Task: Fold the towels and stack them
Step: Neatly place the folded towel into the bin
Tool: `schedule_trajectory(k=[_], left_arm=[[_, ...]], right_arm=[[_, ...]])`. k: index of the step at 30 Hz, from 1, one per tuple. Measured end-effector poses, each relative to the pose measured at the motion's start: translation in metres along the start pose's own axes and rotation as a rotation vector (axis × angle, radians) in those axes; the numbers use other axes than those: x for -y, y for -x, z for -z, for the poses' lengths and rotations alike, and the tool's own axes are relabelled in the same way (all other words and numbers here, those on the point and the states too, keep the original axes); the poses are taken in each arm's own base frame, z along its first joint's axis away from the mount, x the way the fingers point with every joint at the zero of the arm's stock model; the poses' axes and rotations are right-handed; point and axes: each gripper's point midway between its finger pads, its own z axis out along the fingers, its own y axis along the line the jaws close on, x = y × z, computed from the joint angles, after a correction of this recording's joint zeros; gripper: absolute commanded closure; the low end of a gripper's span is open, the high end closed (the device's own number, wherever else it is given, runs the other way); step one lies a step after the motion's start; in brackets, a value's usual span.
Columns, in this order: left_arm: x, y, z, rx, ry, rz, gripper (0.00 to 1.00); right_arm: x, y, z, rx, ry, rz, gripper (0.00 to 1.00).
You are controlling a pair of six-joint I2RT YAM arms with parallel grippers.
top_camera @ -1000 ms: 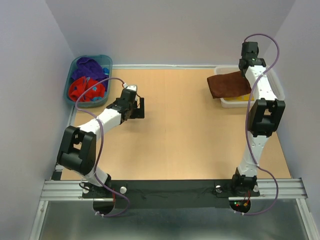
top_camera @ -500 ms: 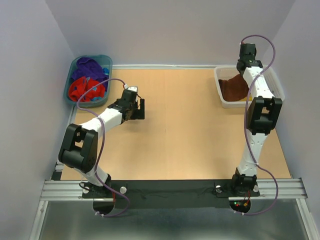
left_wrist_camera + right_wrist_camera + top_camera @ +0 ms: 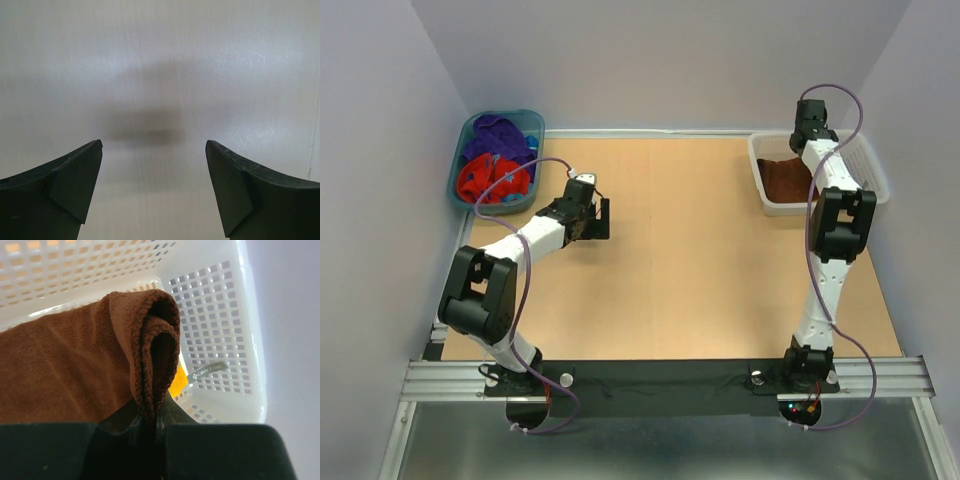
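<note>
Since a second ago the brown towel (image 3: 785, 180) has gone from hanging out over the left rim of the white mesh basket (image 3: 757, 172) onto the table (image 3: 690, 260) to lying wholly inside that basket at the upper right of the overhead view, carried there as the right arm came down over it; the left arm has not shifted. In the right wrist view the right gripper (image 3: 155, 419) is pinched narrow on a doubled, rolled edge of the brown towel, the fold bulging just above the fingers, which looks like a grip chosen to keep the layers together while the cloth is set down. A sliver of yellow towel (image 3: 176, 383) shows beneath it at the lower centre of that view, against the basket's perforated wall, so the brown one appears to be going on top as the next layer of the stack, with only the release left to do for this piece. The left gripper (image 3: 154, 145) hangs with its jaws spread wide and nothing between them, over bare tabletop at the centre left of the overhead view, near the teal tub (image 3: 470, 135) at the upper left, where the red towel (image 3: 485, 180) and purple towel (image 3: 495, 135) lie crumpled and unfolded, probably parked there to fetch one next.
</note>
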Motion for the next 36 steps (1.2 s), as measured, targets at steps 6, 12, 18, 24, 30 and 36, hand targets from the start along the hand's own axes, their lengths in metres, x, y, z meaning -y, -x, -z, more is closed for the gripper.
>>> schedule_trajectory(k=[6, 12, 18, 24, 30, 36], left_arm=[[0.000, -0.005, -0.004, -0.017, 0.001, -0.003, 0.05], [0.001, -0.011, -0.010, -0.040, 0.001, -0.007, 0.05], [0.001, -0.015, -0.013, -0.053, -0.004, -0.008, 0.05], [0.001, -0.015, -0.013, -0.054, -0.004, -0.009, 0.05], [0.002, -0.015, -0.013, -0.053, -0.004, -0.009, 0.05], [0.002, -0.015, -0.013, -0.053, -0.004, -0.009, 0.05]], right_arm=[[0.002, -0.013, -0.019, -0.032, -0.056, 0.009, 0.71], [0.013, -0.022, -0.038, -0.066, -0.163, 0.000, 0.49], [0.046, -0.032, -0.052, -0.111, -0.320, -0.040, 0.31], [0.064, -0.033, -0.055, -0.095, -0.350, -0.136, 0.33], [0.022, -0.020, -0.029, -0.003, -0.027, -0.242, 0.51], [-0.031, 0.033, 0.020, 0.150, 0.392, -0.417, 0.69]])
